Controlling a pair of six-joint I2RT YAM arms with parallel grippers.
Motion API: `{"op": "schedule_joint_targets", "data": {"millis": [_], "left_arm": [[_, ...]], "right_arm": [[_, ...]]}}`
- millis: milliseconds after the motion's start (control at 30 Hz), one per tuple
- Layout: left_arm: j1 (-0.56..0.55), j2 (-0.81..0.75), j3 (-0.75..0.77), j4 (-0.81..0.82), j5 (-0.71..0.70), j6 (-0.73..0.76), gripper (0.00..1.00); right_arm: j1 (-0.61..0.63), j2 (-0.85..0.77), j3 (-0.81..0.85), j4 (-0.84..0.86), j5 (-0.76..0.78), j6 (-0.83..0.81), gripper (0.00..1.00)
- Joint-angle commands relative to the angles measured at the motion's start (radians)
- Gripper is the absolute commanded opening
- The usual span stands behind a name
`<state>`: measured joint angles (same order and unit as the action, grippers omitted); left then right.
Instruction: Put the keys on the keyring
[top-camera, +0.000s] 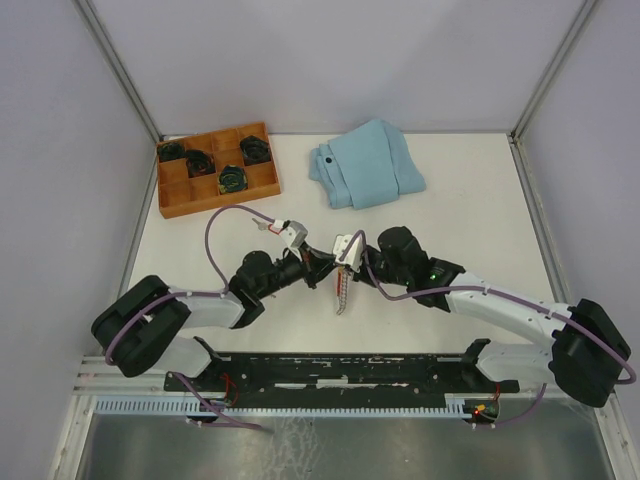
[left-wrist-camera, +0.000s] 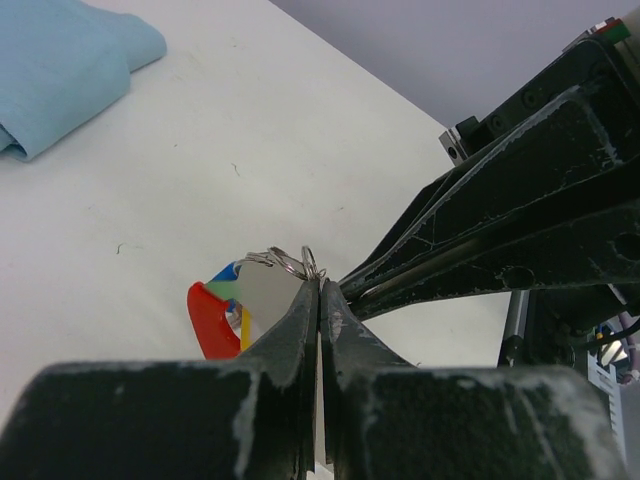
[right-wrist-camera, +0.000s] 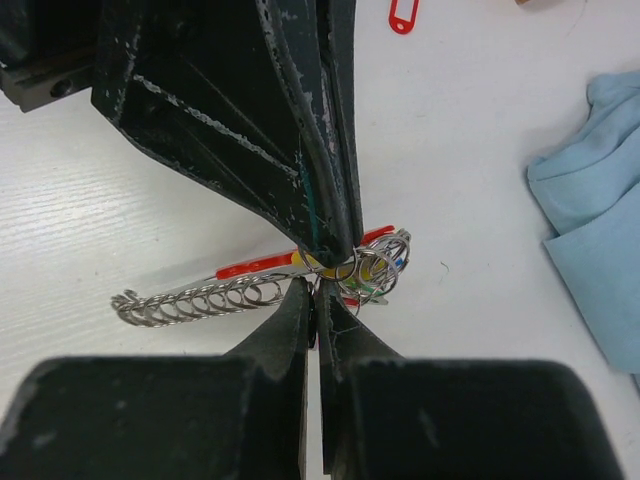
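The keyring, a red strip with a row of silvery loops, is held up between both grippers and hangs below them in the top view. My left gripper is shut on a metal loop at its end. My right gripper meets it tip to tip and is shut on a neighbouring loop. Keys with yellow, green and blue tags bunch on the rings beside the jaws. Their tags show past the left fingers. A loose key with a red tag lies on the table beyond.
An orange wooden tray with compartments holding dark items stands at the back left. A folded light-blue cloth lies at the back centre and shows again in the right wrist view. The arms' base rail runs along the near edge.
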<state>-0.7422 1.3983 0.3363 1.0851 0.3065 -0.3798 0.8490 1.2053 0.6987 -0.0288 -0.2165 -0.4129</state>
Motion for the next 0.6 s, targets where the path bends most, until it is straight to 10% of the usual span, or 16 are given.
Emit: {"op": "schedule_joint_targets", "data": {"millis": [0, 567], "left_arm": [[0.002, 0.005, 0.002, 0.188, -0.105, -0.03, 0.03], [0.012, -0.154, -0.068, -0.081, -0.147, 0.117, 0.42]], "right_arm": [[0.008, -0.049, -0.002, -0.006, -0.006, 0.013, 0.01], [-0.008, 0.136, 0.175, -0.134, 0.022, 0.118, 0.01]]}}
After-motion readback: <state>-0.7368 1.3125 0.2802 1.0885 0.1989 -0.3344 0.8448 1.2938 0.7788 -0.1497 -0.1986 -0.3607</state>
